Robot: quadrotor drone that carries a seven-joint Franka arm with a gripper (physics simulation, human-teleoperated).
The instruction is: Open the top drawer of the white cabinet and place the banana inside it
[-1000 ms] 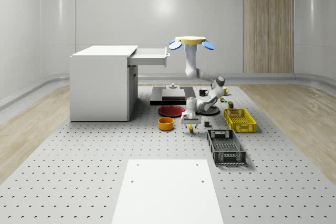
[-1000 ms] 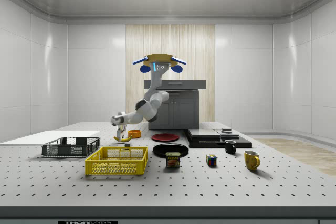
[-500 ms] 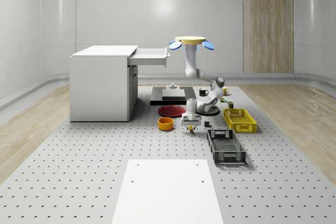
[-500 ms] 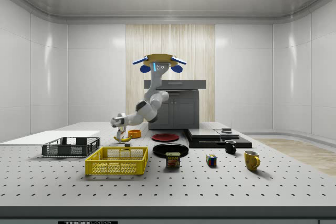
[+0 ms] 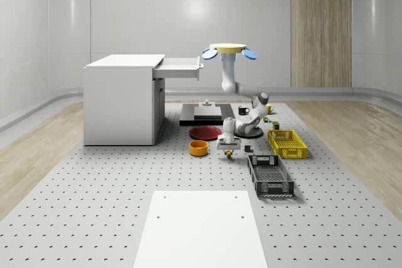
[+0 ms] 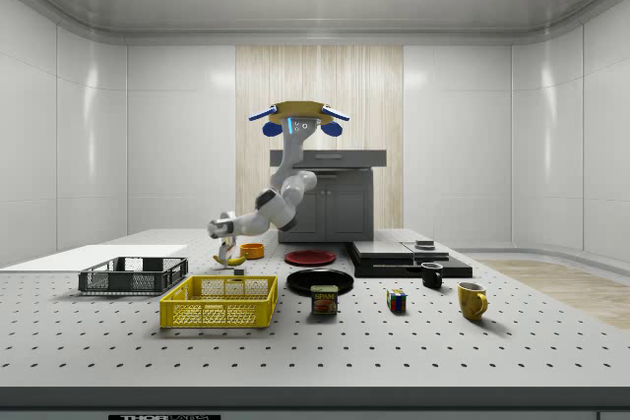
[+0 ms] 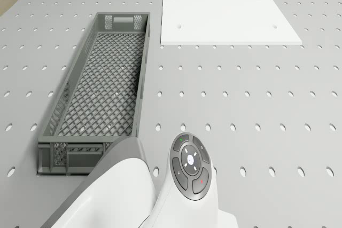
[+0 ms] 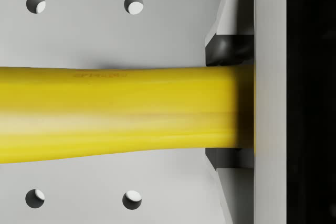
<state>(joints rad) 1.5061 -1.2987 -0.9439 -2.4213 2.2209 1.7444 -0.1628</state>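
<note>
The hand (image 8: 231, 107) pinches the banana (image 8: 115, 111), a dark finger pad (image 8: 228, 51) pressed on each side of the yellow fruit, with the perforated worktop (image 8: 79, 192) close behind it. In the side view the banana (image 6: 234, 260) hangs just above the worktop, beside the orange bowl (image 6: 252, 251). The arm bends up to the drone (image 5: 228, 49), which hovers level with the white cabinet (image 5: 122, 98) top, just off the front of its pulled-out top drawer (image 5: 179, 67).

The grip seems to sit near the middle of the fruit, but I judge it could swivel or slip free during the lift. The raised arm could also clip the drawer front on the way over.

The grey worktop also carries a grey crate (image 7: 101, 89), a yellow crate (image 5: 286, 142), a red plate (image 5: 205, 132), mugs and a white panel (image 7: 224, 6). Pale glossy walls, one wood-slat panel and a wood floor surround it
</note>
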